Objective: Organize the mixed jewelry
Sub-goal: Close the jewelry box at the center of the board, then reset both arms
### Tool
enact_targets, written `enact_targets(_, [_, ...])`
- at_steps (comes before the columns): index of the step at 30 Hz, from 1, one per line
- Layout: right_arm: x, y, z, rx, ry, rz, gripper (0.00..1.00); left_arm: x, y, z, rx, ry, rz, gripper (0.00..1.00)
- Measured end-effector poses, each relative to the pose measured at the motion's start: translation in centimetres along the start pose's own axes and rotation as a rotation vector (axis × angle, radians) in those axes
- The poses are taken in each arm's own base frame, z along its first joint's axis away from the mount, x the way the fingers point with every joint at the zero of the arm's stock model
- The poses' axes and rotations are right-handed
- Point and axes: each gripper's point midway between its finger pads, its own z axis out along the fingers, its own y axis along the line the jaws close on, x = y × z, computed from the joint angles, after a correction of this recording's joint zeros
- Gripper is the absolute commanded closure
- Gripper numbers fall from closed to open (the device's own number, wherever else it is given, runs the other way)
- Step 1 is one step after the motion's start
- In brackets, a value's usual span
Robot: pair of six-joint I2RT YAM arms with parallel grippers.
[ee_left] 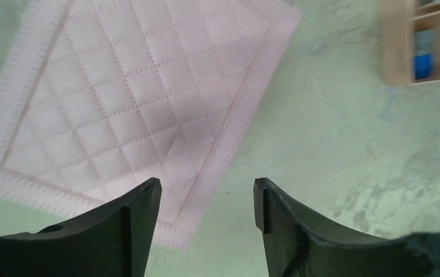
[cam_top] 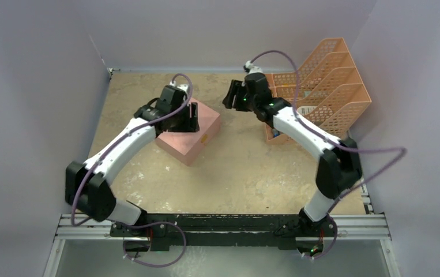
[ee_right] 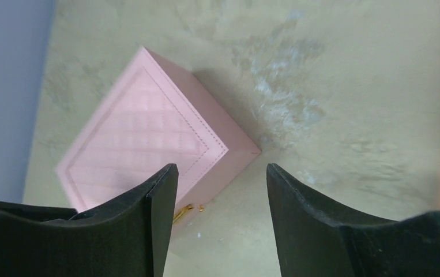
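**Both grippers open, the left over a closed pink box, no jewelry in sight**

None of the jewelry could be made out in any view, so its place relative to either set of fingers, and its look, could not be told.

The left gripper [cam_top: 192,117] hung over the far left part of the pink box [cam_top: 191,141]. In its wrist view the left gripper [ee_left: 207,190] had its two dark fingers [ee_left: 131,225] spread wide with nothing between them. Only the lid and bare table showed in the gap. The right gripper [cam_top: 232,95] hovered farther back, near the table's far middle and apart from the box. It pointed left toward the box. Its own camera showed the right gripper [ee_right: 222,173] also spread wide and gripping nothing.

The box sat left of centre on the mottled beige table [cam_top: 234,173], turned at an angle, with its lid shut. The lid [ee_left: 131,98] was quilted in a diamond pattern with a stitched border. A small gold clasp [cam_top: 204,139] sat on the side facing near and right. In the right wrist view that clasp [ee_right: 184,213] peeked out just beside the left finger's edge, below the pink lid [ee_right: 142,138].

At the far right stood an orange mesh organizer [cam_top: 333,86] with stepped, slanted compartments. The left wrist view caught a corner of it [ee_left: 399,46], with a blurred blue item [ee_left: 424,55] inside one compartment.
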Motion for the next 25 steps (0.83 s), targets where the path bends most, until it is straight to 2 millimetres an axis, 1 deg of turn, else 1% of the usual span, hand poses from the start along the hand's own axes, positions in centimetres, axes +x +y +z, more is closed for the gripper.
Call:
enact_targets(2, [-3.0,0.4,-4.1,0.02,-0.11,0.002,0.4,-1.6,-0.5,-3.3,0.023,-0.076,0.003,0.29])
enact_targets(3, [-4.3,0.5,-6.0,0.026,-0.164,0.005,0.38,-2.7,-0.8,-5.5,0.039,-0.133,0.003,0.28])
enact_targets(4, [-5.8,0.5,-8.6,0.035,-0.232,0.01,0.36,-3.9,-1.2,-7.9,0.056,-0.2,0.002,0.26])
enact_targets(6, [-8.3,0.5,-13.7,0.049,-0.366,0.027,0.31,-5.9,-1.5,-12.6,0.083,-0.331,-0.004,0.24])
enact_targets(8, [-10.3,0.1,-18.6,0.068,-0.49,0.05,0.21,-7.2,-1.3,-17.3,0.096,-0.452,-0.016,0.22])
enact_targets(10, [-11.5,-0.7,-22.8,0.091,-0.591,0.074,0.12,-7.4,-0.7,-20.2,0.087,-0.517,-0.028,0.21])
enact_targets(11, [-11.7,-1.1,-24.1,0.103,-0.623,0.082,0.08,-7.1,-0.2,-21.5,0.074,-0.536,-0.035,0.21])
enact_targets(12, [-11.8,-1.6,-25.8,0.115,-0.662,0.09,0.03,-6.7,0.3,-22.2,0.062,-0.545,-0.039,0.21])
enact_targets(13, [-11.7,-2.3,-27.1,0.132,-0.692,0.097,0.02,-6.2,0.9,-23.0,0.043,-0.549,-0.045,0.21])
enact_targets(15, [-11.0,-3.6,-29.1,0.168,-0.73,0.103,0.01,-5.1,2.0,-23.9,0.004,-0.548,-0.057,0.19])
enact_targets(19, [-9.7,-5.1,-31.3,0.204,-0.745,0.106,0.01,-3.1,3.9,-25.5,-0.046,-0.559,-0.072,0.17])
enact_targets(21, [-9.4,-5.5,-32.1,0.217,-0.746,0.109,0.01,-2.4,4.4,-26.5,-0.052,-0.573,-0.078,0.16])
enact_targets(25, [-9.2,-5.5,-32.3,0.231,-0.717,0.101,0.01,-1.3,5.0,-28.0,-0.043,-0.598,-0.1,0.14])
